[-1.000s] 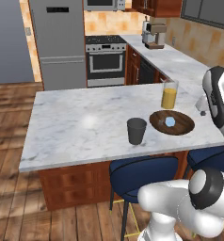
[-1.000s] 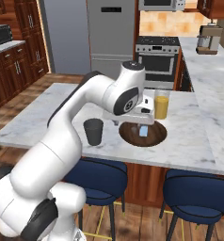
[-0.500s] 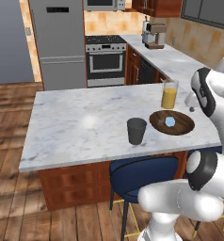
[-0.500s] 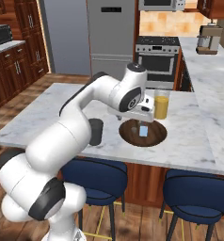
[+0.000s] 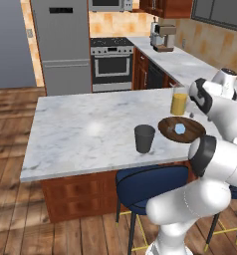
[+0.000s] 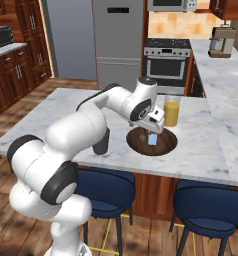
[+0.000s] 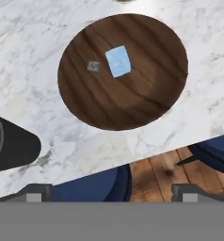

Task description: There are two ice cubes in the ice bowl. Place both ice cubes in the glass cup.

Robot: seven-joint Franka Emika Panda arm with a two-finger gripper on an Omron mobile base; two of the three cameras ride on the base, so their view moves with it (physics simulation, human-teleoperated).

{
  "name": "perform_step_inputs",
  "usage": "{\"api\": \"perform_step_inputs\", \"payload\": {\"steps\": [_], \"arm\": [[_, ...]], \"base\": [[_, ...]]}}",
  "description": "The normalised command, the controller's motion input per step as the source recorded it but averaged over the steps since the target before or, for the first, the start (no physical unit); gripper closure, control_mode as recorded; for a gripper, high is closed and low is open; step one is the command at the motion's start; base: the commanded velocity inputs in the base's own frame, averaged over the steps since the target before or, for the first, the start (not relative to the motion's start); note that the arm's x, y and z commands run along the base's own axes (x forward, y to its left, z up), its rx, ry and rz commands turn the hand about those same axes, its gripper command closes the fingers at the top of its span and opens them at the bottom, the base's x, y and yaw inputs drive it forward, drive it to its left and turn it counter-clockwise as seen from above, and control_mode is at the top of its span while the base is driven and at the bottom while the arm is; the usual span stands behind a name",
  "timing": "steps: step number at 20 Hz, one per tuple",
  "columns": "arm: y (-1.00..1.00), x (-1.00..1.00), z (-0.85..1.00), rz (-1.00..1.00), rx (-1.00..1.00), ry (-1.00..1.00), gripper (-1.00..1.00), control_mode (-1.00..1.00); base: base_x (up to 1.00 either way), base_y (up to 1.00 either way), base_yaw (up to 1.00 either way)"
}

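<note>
The ice bowl [image 7: 142, 94], wide and dark brown, lies on the marble counter near its front edge [image 5: 169, 133] [image 6: 166, 145]. One pale blue ice cube [image 7: 118, 61] [image 5: 179, 128] [image 6: 152, 139] rests in it. Beside it is a smaller greyish, see-through bit [image 7: 93, 67], and I cannot tell what it is. A dark grey tumbler stands apart from the bowl, partly hidden behind the arm in the right base view. My gripper [image 6: 153, 129] [image 7: 111, 194] hangs open above the bowl, pointing down, holding nothing.
The glass cup, a taller clear glass of orange liquid [image 5: 178, 103] [image 6: 171, 112], stands just behind the bowl, close to the hand. Blue stools [image 5: 150, 182] [image 6: 211, 205] sit under the counter's front edge. The marble counter [image 5: 85, 129] stretches left of the cup.
The arm's upper links have swung round while the hand stays over the bowl. The gripper remains open; bowl, cube and cup have not moved.
</note>
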Motion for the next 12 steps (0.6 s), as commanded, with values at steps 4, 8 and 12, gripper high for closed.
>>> {"api": "perform_step_inputs", "payload": {"steps": [4, 8, 12], "arm": [[0.0, 0.44, -0.49, -0.16, 0.0, 0.0, -1.0, -1.0], [0.0, 0.29, -0.42, -0.06, 0.0, 0.0, -1.0, -1.0], [0.0, 0.11, -0.31, 0.0, 0.0, 0.05, -1.0, -1.0]], "base": [[0.0, 0.0, 0.0], [0.0, 0.0, 0.0], [0.0, 0.0, 0.0]]}}
